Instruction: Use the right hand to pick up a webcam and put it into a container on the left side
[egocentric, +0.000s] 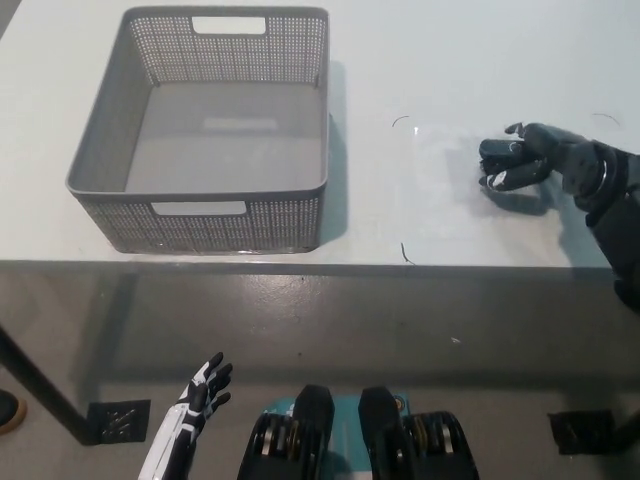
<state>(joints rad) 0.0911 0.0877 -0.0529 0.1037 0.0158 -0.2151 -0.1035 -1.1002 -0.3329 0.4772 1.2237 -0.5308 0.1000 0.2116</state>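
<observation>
A small black webcam (497, 160) is seen on the white tabletop (420, 60), at the right side of the head view and well apart from the container. The black right hand (535, 160) is laid over and against it from the right, with the dark fingers (512, 176) still open around its body. The webcam and the hand are both black and merge together, so the exact outline of the webcam is hard to separate from the fingers; the fingers are not yet closed on it, and it is seen resting on the table surface with a faint shadow below. The black right forearm (615, 210) is extended in from the right edge of the picture.

A grey perforated plastic basket (105, 160) with cut-out handles is placed on the left part of the tabletop, upright, and only its bare grey floor is seen inside. Two thin dark marks (404, 252) are visible on the white surface between the basket and the webcam.

The white left hand (203, 392) is held low at the lower left, below the table edge, over the grey floor (420, 320), with its fingers spread apart and nothing held in it.
</observation>
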